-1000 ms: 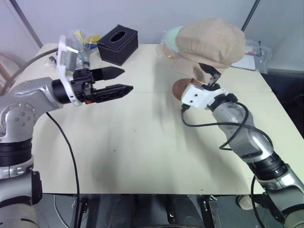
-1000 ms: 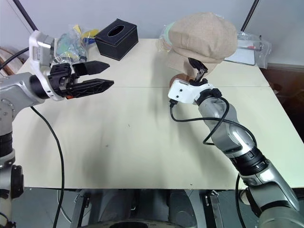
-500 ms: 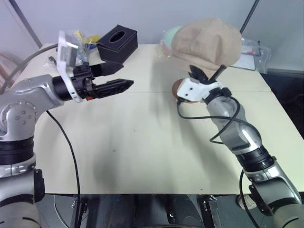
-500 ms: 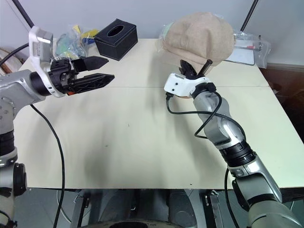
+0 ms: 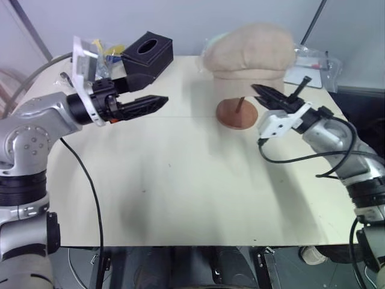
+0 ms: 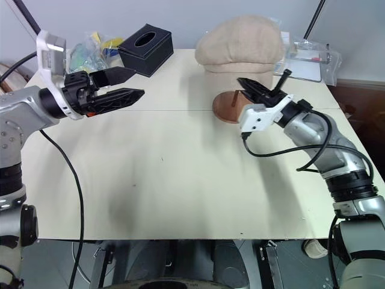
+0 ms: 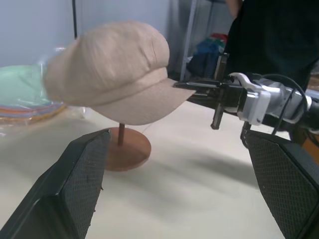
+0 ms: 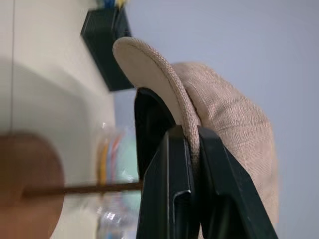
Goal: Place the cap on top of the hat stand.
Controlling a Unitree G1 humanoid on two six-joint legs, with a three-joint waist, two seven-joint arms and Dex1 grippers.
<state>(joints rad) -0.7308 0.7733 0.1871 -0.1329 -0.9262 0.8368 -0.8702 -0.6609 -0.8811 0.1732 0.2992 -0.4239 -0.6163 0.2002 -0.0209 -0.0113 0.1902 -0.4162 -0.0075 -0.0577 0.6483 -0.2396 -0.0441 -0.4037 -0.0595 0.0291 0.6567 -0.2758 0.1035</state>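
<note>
**Cap sitting over the stand, right end effector pinching its brim**

My right end effector [image 6: 252, 86] sits right of centre in the head views, fingers closed together on the edge of the cap's brim; my right wrist camera shows the fabric edge caught between the two black fingers [image 8: 174, 189]. The cap [image 6: 240, 43] is in the upper middle of the frame, its puffy crown over the hat stand [image 6: 230, 106], whose thin rod and round reddish-brown base show beneath it on the surface [image 6: 180, 180]. I cannot tell whether the crown rests on the stand's top disc.

My left end effector [image 6: 123, 84] hangs in the upper left, jaws wide apart, gripping nothing, well away from the cap. Behind it stands a black tissue box [image 6: 146, 44].
</note>
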